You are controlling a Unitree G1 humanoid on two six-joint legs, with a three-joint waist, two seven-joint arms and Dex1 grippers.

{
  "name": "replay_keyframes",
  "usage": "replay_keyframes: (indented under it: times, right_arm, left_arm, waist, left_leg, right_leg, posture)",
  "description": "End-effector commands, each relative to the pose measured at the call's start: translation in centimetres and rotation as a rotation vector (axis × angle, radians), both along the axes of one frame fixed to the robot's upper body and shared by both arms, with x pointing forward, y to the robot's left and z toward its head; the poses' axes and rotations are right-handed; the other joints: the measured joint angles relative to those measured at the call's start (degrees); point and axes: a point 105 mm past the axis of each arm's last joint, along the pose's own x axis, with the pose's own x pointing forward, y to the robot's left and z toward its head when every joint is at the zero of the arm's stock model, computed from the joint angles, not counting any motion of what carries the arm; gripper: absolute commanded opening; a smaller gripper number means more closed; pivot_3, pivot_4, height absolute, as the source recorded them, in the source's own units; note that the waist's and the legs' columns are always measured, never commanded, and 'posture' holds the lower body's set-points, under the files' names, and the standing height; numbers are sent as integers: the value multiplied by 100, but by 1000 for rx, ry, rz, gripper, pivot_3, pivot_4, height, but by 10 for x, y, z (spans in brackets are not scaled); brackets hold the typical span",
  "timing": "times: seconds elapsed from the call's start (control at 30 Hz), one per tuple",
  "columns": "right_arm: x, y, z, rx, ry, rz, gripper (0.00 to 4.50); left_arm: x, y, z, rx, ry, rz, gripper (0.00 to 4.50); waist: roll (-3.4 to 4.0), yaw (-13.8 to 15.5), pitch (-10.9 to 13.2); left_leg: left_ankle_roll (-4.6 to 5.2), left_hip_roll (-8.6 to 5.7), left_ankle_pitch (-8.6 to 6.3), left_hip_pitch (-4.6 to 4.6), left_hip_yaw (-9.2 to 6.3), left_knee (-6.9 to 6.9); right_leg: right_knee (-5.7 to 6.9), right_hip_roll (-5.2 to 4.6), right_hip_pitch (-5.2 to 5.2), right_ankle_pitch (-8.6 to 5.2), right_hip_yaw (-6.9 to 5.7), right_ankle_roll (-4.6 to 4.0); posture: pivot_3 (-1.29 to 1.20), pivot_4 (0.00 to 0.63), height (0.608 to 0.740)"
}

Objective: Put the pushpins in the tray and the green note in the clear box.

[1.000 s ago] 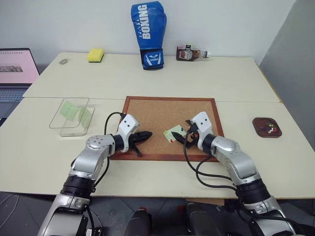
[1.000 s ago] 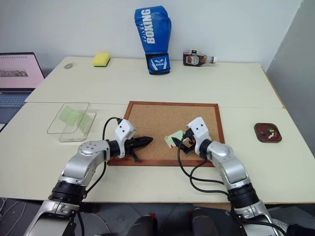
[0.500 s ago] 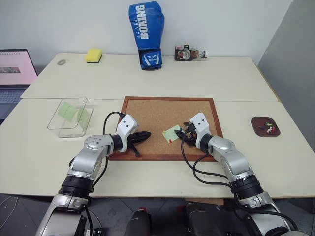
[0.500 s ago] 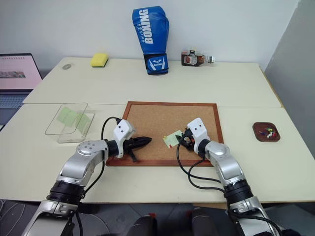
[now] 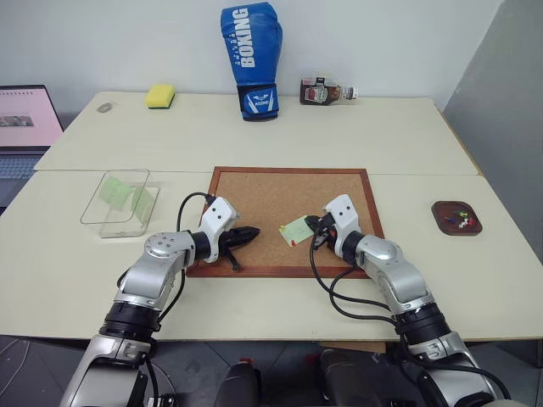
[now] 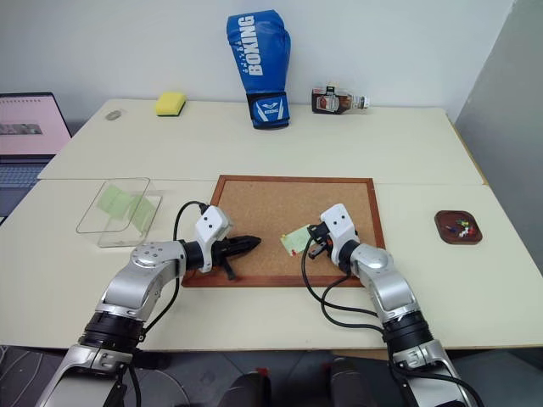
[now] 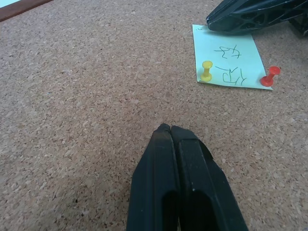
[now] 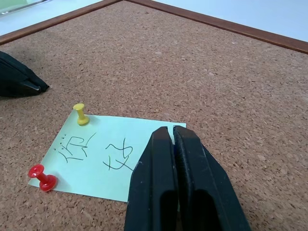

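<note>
The job is partly done, judging by how things lie. The tray (image 5: 457, 217) sits near the right edge of the table (image 5: 254, 136), well apart from the corkboard (image 5: 271, 195), and already holds a few small coloured pins, too small to count. The clear box (image 5: 119, 203) stands on the left side of the table with pale-green paper already inside it. One green note (image 8: 108, 156) is not yet freed: it lies flat on the corkboard, right of the board's middle, with handwriting on it, pinned by a yellow pushpin (image 8: 80, 113) at one corner and a red pushpin (image 8: 42, 177) at another. Both pins have yet to go to the tray, and the note to the box. The right gripper (image 8: 172, 132) reaches forward and toward the left, tilted slightly down, its tip resting over the note's edge on the side away from the two pins; its fingers (image 8: 154, 183) are pressed together, and whether they pinch the paper's edge or anything small cannot be told. The left gripper (image 7: 167, 129) hovers low over bare cork on the left part of the board, pointing toward the note and somewhat downward, apart from it; its fingers (image 7: 149, 187) are fully closed and hold nothing.
</note>
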Motion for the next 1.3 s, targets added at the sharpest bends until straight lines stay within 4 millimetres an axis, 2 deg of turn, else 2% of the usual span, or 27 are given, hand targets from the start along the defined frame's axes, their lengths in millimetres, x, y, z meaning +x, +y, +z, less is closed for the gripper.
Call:
replay_keyframes:
  times: [0.03, 0.23, 0.5, 0.67, 0.73, 0.9, 1.07, 1.2, 1.3]
  right_arm:
    - [0, 1, 22, 9, -95, 9, 89]
    - [-7, 0, 46, 33, -165, 25, 89]
    - [-18, 3, 59, 77, -171, 32, 89]
    - [-16, -6, 67, 112, -174, -19, 89]
    - [-8, -26, 72, 113, -192, -122, 89]
    - [8, -101, 76, 8, -251, -467, 89]
    - [8, -194, 78, -21, -239, -808, 89]
    - [5, -232, 80, 13, -210, -930, 89]
    - [6, -248, 72, 49, -152, -966, 89]
  left_arm:
    - [-3, 6, -11, 42, 47, 20, 0]
    - [-8, 9, -20, 94, 93, 0, 0]
    - [-9, 13, -22, 115, 116, -7, 0]
    - [-10, 12, -23, 111, 125, -14, 0]
    - [-11, 11, -23, 110, 128, -18, 0]
    - [-15, 12, -26, 122, 136, -28, 0]
    - [-16, 10, -28, 132, 143, -43, 0]
    - [-15, 10, -28, 139, 140, -49, 0]
    - [-14, 8, -28, 141, 138, -55, 0]
  waist:
    - [0, 0, 0]
    - [1, 0, 1]
    - [2, -42, 0]
    - [2, -76, 0]
    - [2, -81, 0]
    - [3, -83, 0]
    - [7, -104, -3]
    - [11, -119, -5]
    - [19, -136, -10]
  left_leg:
    - [0, 0, 0, 0, 0, 0]
    - [0, 0, 0, -3, 0, -1]
    - [0, 1, 0, 0, 1, -5]
    - [0, 1, 0, -1, 1, -4]
    - [0, 1, 0, -1, 0, -4]
    - [0, -1, 0, -4, 2, -4]
    - [1, -1, -1, -1, 3, -15]
    - [1, -3, -1, -1, 8, -13]
    - [1, -3, -1, 4, 8, -13]
  right_leg:
    - [0, 0, 0, 0, 0, 0]
    - [-1, 0, -2, 0, 0, 0]
    - [-2, 0, -3, -1, 1, 0]
    - [-1, 0, -3, -1, 1, 0]
    - [-2, 0, -2, -1, 0, 0]
    - [-7, -2, -2, -1, 2, 0]
    - [-9, -2, -3, -2, 2, -3]
    - [-10, -2, -1, -2, 9, -2]
    - [-8, -2, 2, -2, 10, -2]
  posture:
    - [0, 150, 740]
    - [0, 150, 740]
    - [0, 150, 740]
    - [0, 150, 740]
    - [0, 150, 740]
    - [0, 150, 740]
    - [0, 150, 740]
    - [0, 150, 740]
    - [0, 150, 740]
